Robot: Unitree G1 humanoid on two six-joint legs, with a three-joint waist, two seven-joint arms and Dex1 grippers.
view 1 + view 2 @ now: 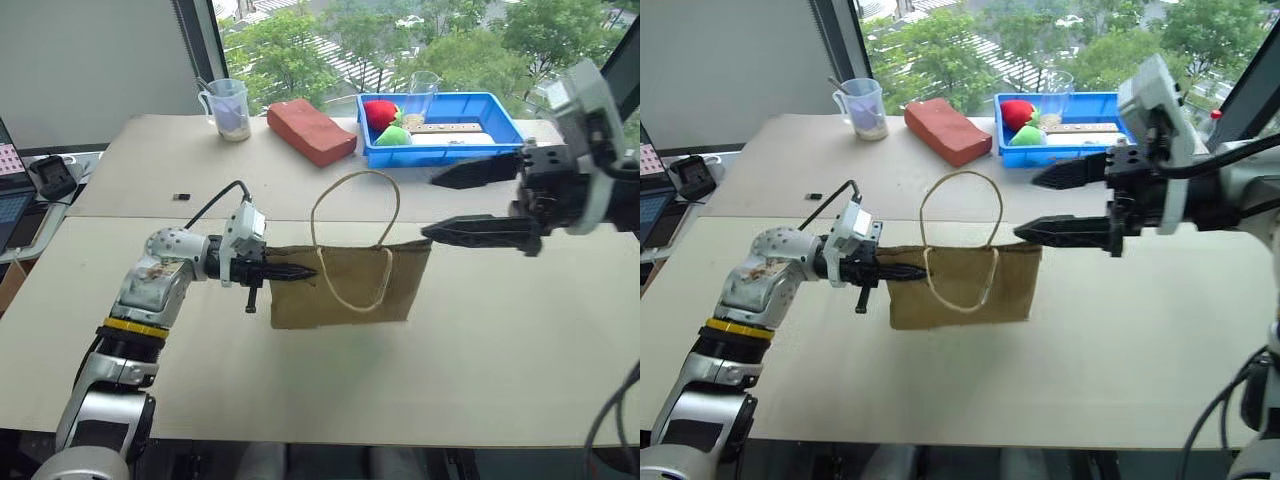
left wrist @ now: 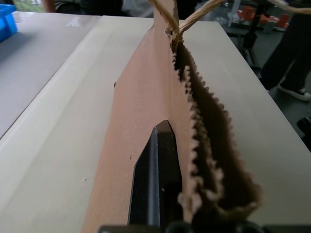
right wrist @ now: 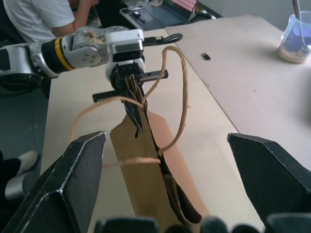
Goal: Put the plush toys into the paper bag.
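The brown paper bag point(image 1: 345, 288) stands upright on the near table, one cord handle point(image 1: 355, 180) arching above it and the other hanging down its front. My left gripper point(image 1: 298, 271) is shut on the bag's upper left edge; in the left wrist view one black finger point(image 2: 155, 179) presses against the paper wall point(image 2: 141, 121). My right gripper point(image 1: 428, 207) hovers open just above the bag's right end, its jaws spread wide. The right wrist view looks down between its fingers point(image 3: 73, 184) onto the bag's narrow mouth point(image 3: 160, 179). The plush toys are in the blue bin.
On the far table stand a blue bin point(image 1: 500, 105) holding red and green soft fruit shapes, a reddish-brown block point(image 1: 311, 131), a measuring cup point(image 1: 228, 108) and a clear cup point(image 1: 424, 92). A small black item point(image 1: 181, 196) lies near the table seam. A person point(image 3: 34, 17) sits beyond the table.
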